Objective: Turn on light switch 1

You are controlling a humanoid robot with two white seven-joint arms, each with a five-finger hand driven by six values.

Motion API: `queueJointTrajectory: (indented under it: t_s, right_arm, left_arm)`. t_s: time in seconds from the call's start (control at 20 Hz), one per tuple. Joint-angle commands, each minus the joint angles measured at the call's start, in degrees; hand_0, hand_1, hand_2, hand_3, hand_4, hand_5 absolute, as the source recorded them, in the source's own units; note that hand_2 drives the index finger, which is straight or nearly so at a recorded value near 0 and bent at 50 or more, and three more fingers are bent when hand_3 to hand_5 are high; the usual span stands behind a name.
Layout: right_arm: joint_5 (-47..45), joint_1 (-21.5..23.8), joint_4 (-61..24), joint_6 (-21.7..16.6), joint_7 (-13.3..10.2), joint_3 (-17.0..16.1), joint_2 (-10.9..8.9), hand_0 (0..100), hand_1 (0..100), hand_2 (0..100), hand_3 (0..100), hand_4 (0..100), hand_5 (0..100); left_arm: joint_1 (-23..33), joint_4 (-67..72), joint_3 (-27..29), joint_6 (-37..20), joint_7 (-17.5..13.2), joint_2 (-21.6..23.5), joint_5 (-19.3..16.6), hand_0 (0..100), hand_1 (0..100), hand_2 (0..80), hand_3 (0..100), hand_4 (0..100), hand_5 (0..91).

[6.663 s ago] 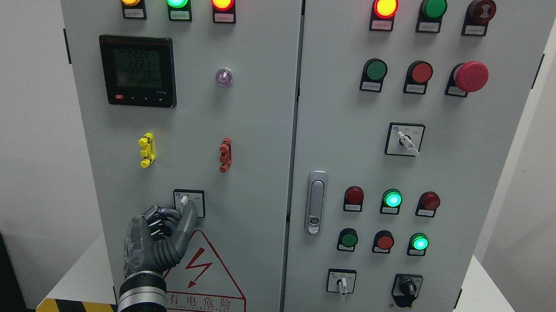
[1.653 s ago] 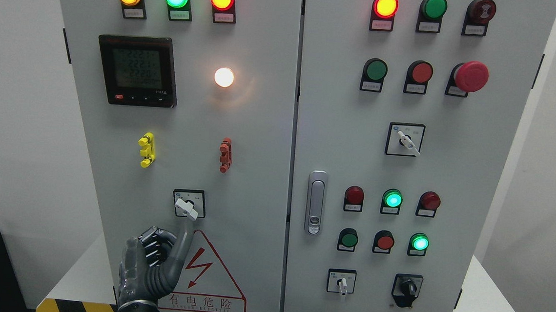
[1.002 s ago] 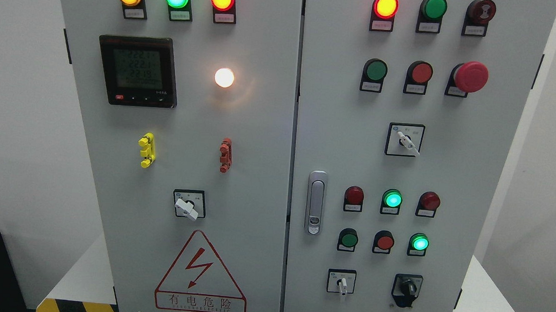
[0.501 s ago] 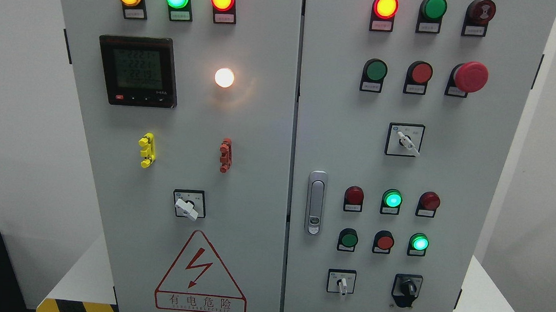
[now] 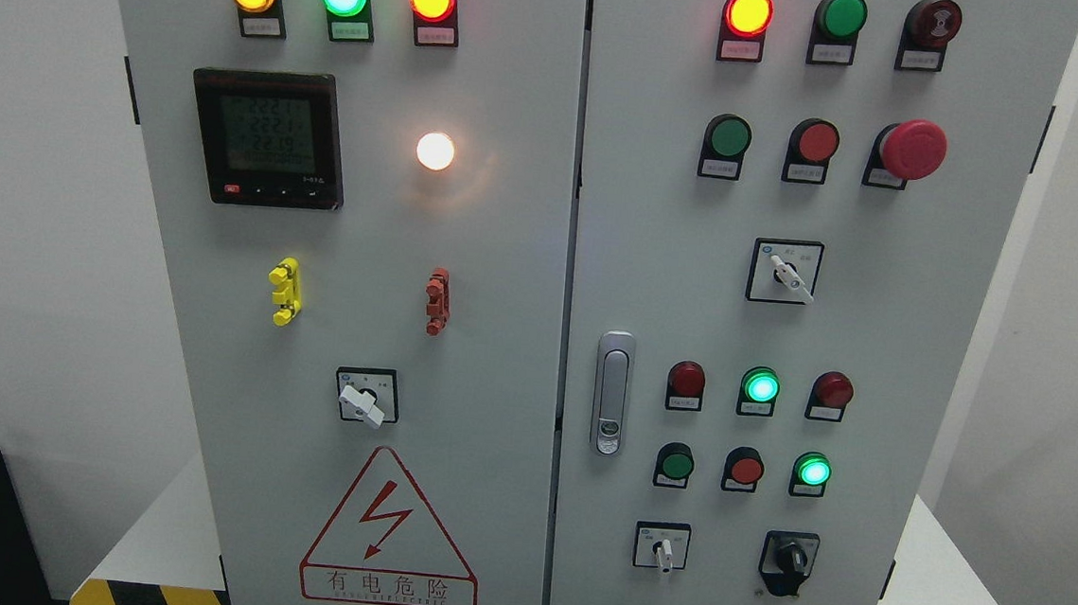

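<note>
No hand is seen in the head view, so its state cannot be told. The light switch (image 5: 365,397) is seen with its white lever turned down-right, below the lit lamp (image 5: 435,151).

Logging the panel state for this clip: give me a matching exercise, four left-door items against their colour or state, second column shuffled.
Items:
1. round lamp
2. rotary switch
3. left clip
4. digital meter

States:
A. yellow
B. lit white
C. display showing digits
D. handle pointing down-right

Pairs: 1-B, 2-D, 3-A, 4-C. Neither robot hand is in view.
</note>
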Motion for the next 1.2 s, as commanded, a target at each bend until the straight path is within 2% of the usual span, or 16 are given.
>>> queueJointTrajectory:
  t_s: [0.0, 0.05, 0.1, 0.25, 0.4, 0.5, 0.6, 0.95, 1.15]
  right_arm:
    - [-1.4, 0.0, 0.0, 0.0, 0.0, 0.0, 0.0, 0, 0, 0, 0, 0, 0]
    - [-1.4, 0.0, 0.0, 0.0, 0.0, 0.0, 0.0, 0, 0, 0, 0, 0, 0]
    - [-1.4, 0.0, 0.0, -0.1, 0.0, 0.0, 0.0, 0, 0, 0, 0, 0, 0]
    - [-1.4, 0.0, 0.0, 0.0, 0.0, 0.0, 0.0, 0, 0, 0, 0, 0, 0]
    - [-1.4, 0.0, 0.0, 0.0, 0.0, 0.0, 0.0, 0, 0, 0, 0, 0, 0]
    - [-1.4, 0.0, 0.0, 0.0, 0.0, 0.0, 0.0, 0, 0, 0, 0, 0, 0]
    - [-1.4, 0.0, 0.0, 0.0, 0.0, 0.0, 0.0, 0, 0, 0, 0, 0, 0]
    - [-1.4, 0.0, 0.0, 0.0, 0.0, 0.0, 0.0, 0, 0, 0, 0, 0, 0]
    - [-1.4, 0.0, 0.0, 0.0, 0.0, 0.0, 0.0, 0, 0, 0, 0, 0, 0]
  left_arm:
    - [-3.5, 38.1, -7.0, 1.7, -1.7, -0.7, -0.2, 23, 27, 0.0, 4, 9, 0.0]
    - [-3.6, 38.2, -8.5, 3.7, -1.6, -1.0, -0.3, 24, 25, 0.0, 0, 3, 0.0]
    - [-3.6, 38.2, -9.1, 6.4, -1.5, -1.3, -0.2, 24, 24, 0.0, 0, 1, 0.0]
    - [-3.7, 37.9, -9.3, 12.5, -1.5, -1.4, -0.1, 27, 14, 0.0, 0, 0, 0.0]
    - [-3.9, 37.6, -9.3, 13.2, -1.5, -2.6, 0.0, 23, 2, 0.0, 0, 0, 0.0]
    - [-3.9, 37.3, -8.9, 13.0, -1.2, -3.5, 0.6, 20, 0, 0.0, 0, 0, 0.0]
    - [-4.1, 37.1, -8.9, 12.8, 0.3, -3.9, 0.6, 18, 0, 0.0, 0, 0, 0.0]
    - [-4.2, 36.1, -8.7, 12.4, 1.4, -4.3, 0.8, 14, 0, 0.0, 0, 0, 0.0]
    - [-4.3, 35.7, -8.8, 12.4, 1.6, -4.1, 3.1, 13, 0, 0.0, 0, 0, 0.0]
